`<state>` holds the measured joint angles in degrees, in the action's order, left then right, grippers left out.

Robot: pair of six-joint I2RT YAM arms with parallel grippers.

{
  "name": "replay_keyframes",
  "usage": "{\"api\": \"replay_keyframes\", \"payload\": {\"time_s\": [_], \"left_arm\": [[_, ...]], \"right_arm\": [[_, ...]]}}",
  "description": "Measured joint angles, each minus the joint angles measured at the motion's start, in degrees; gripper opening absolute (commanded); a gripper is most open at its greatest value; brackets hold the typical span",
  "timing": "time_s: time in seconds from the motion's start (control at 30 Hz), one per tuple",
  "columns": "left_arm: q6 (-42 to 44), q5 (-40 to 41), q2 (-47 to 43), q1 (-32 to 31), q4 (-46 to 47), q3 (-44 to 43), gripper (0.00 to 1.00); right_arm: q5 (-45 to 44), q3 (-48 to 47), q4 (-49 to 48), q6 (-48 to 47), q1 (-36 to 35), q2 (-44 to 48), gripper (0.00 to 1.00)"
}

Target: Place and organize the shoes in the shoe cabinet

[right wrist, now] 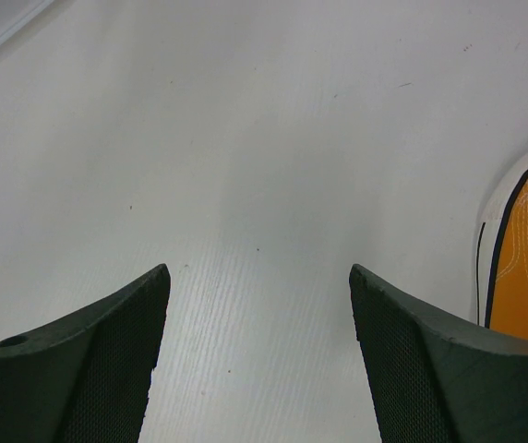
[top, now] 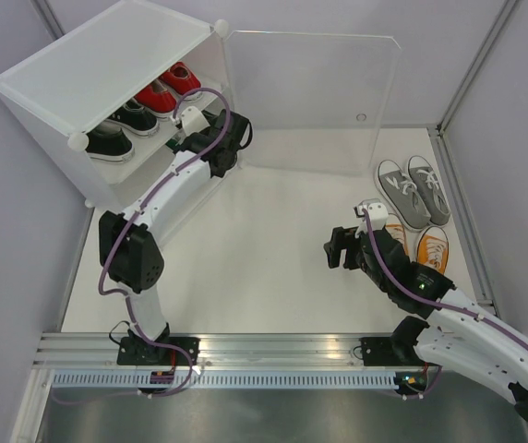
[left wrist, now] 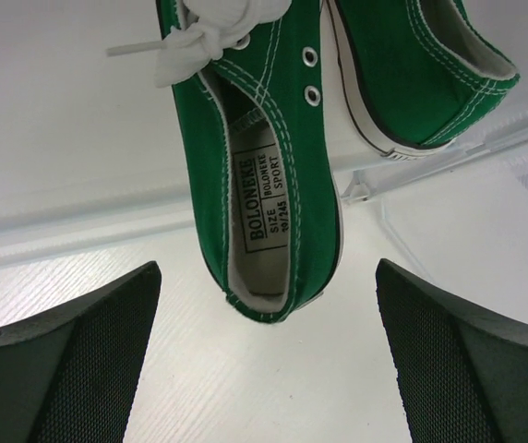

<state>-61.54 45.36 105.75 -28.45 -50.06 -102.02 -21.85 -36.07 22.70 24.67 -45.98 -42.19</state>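
Observation:
The white shoe cabinet (top: 89, 69) stands at the back left with its clear door (top: 310, 101) swung open. A red pair (top: 167, 88) and a black pair (top: 121, 125) sit on its upper shelf. My left arm reaches into a lower tier. In the left wrist view my left gripper (left wrist: 269, 369) is open and empty, just behind the heel of a green shoe (left wrist: 264, 185). The second green shoe (left wrist: 421, 74) lies beside it. The grey pair (top: 414, 189) and the orange pair (top: 423, 245) are on the table at the right. My right gripper (top: 341, 249) is open and empty, left of an orange shoe (right wrist: 527, 272).
The open door stands across the back middle of the table. A raised rim (top: 462, 212) borders the table at the right. A metal rail (top: 264, 351) runs along the near edge by the arm bases.

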Motion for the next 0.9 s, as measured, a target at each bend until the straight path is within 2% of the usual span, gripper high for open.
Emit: {"api": "replay_keyframes", "payload": {"time_s": [0.33, 0.47, 0.53, 0.7, 0.9], "left_arm": [[1.4, 0.1, 5.3, 0.6, 3.1, -0.4, 0.96], [1.4, 0.8, 6.0, 0.8, 3.2, -0.4, 0.90], [1.3, 1.1, 6.0, 1.0, 3.4, -0.4, 0.83], [1.4, 1.3, 6.1, 1.6, 3.9, -0.4, 0.53], [1.9, 1.7, 6.1, 1.6, 3.9, -0.4, 0.27]], "right_arm": [[0.4, 0.0, 0.0, 0.0, 0.0, 0.0, 0.82], [0.4, 0.0, 0.0, 0.0, 0.0, 0.0, 0.82], [0.5, 0.0, 0.0, 0.0, 0.0, 0.0, 0.82], [0.6, 0.0, 0.0, 0.0, 0.0, 0.0, 0.82], [0.6, 0.0, 0.0, 0.0, 0.0, 0.0, 0.82]]}}
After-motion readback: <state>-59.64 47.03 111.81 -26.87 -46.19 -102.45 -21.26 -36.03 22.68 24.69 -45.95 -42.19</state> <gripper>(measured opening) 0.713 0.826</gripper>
